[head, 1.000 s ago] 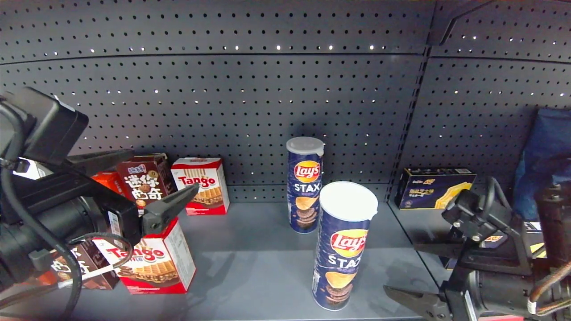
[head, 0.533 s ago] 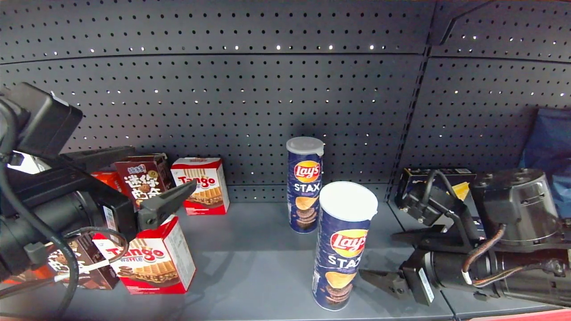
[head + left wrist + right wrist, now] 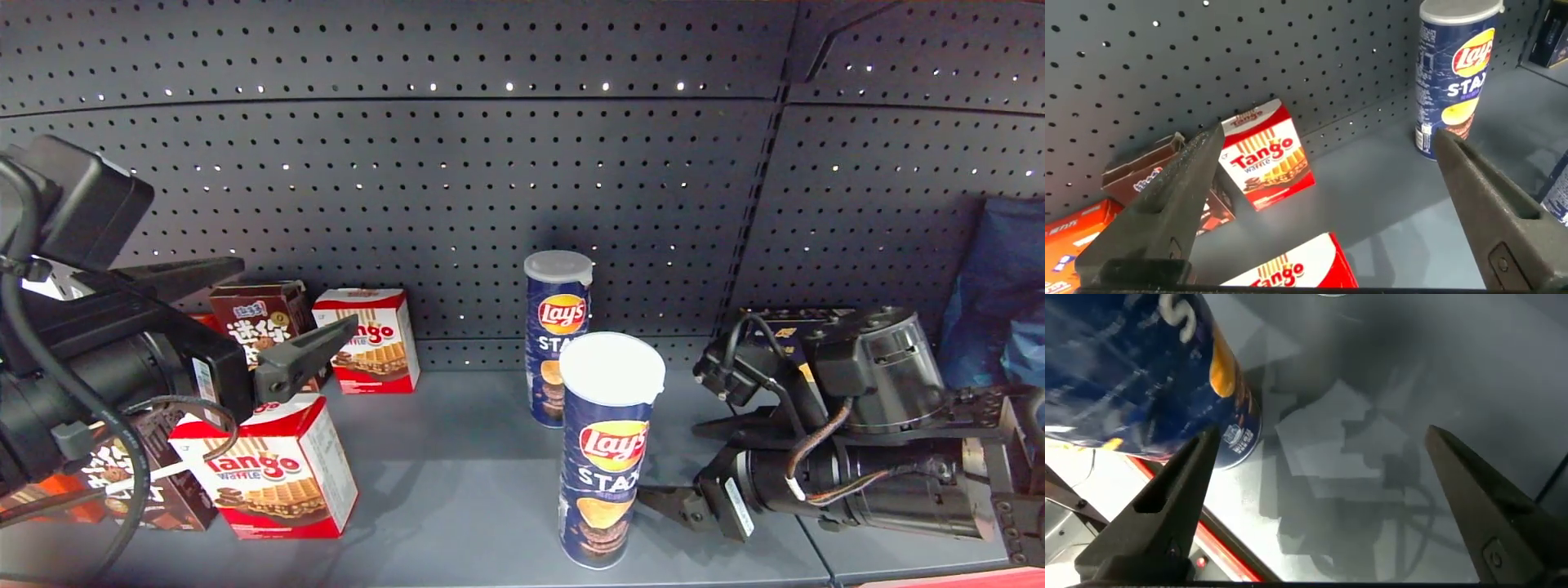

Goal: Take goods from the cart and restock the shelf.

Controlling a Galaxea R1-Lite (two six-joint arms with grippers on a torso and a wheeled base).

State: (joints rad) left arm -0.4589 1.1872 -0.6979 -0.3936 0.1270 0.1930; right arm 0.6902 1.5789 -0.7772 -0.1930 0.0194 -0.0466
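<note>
Two blue chip cans stand on the grey shelf (image 3: 457,490): a front can (image 3: 608,449) and a back can (image 3: 559,327) near the pegboard. My right gripper (image 3: 665,461) lies low on the shelf just right of the front can, open, one fingertip (image 3: 645,496) at the can's base. In the right wrist view the front can (image 3: 1143,376) sits beside one finger of the right gripper (image 3: 1323,439), not between the two. My left gripper (image 3: 298,292) hangs open above a red wafer box (image 3: 273,474). The left gripper (image 3: 1327,139) faces another wafer box (image 3: 1270,155).
Brown boxes (image 3: 261,318) and an orange box (image 3: 49,494) crowd the shelf's left end. A dark box (image 3: 784,314) sits behind my right arm, past the shelf upright (image 3: 751,229). A blue bag (image 3: 996,286) stands at far right. The shelf's red front edge (image 3: 1233,547) runs close by.
My right arm has swung left toward the front can, and the can has shifted slightly left. The left gripper has risen a little.
</note>
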